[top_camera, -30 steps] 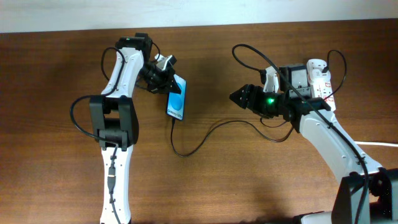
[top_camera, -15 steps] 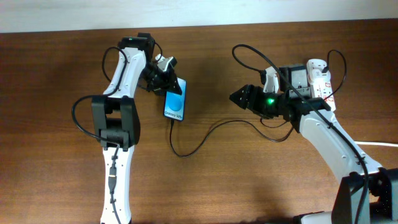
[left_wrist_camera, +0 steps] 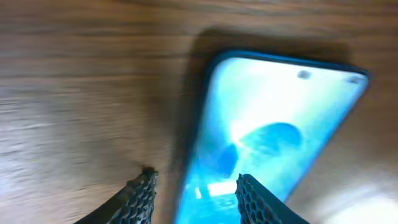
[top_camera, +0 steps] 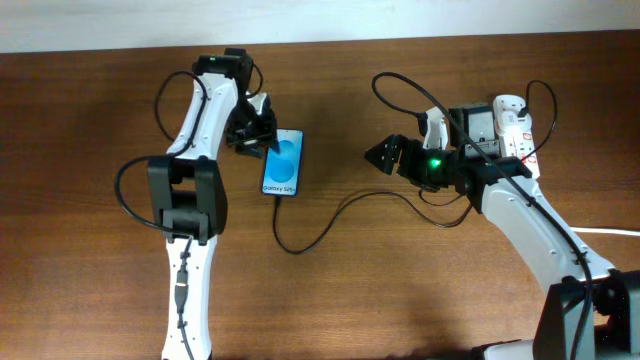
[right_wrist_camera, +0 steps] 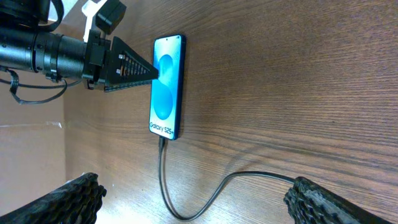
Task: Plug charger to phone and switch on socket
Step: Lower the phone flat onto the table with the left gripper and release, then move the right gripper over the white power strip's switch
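The phone (top_camera: 283, 164) lies flat on the wooden table with its blue screen up; it also shows in the right wrist view (right_wrist_camera: 166, 87) and the left wrist view (left_wrist_camera: 273, 130). The charger cable (top_camera: 318, 232) runs from the phone's bottom edge in a loop towards the right arm, and its plug tip (right_wrist_camera: 162, 142) sits at the phone's bottom. My left gripper (top_camera: 262, 140) is open, its fingertips (left_wrist_camera: 142, 194) straddling the phone's upper left edge. My right gripper (top_camera: 385, 155) is open and empty, hovering right of the phone. The white socket (top_camera: 514, 124) lies at the far right.
A dark block of the right arm sits beside the socket. The robots' own black cables arc above the right arm (top_camera: 400, 85). A thick white cord (top_camera: 610, 231) leaves at the right edge.
The phone has shifted slightly left and straightened. My left gripper has drawn back from over the screen to the phone's upper left edge. The right gripper has opened wider.
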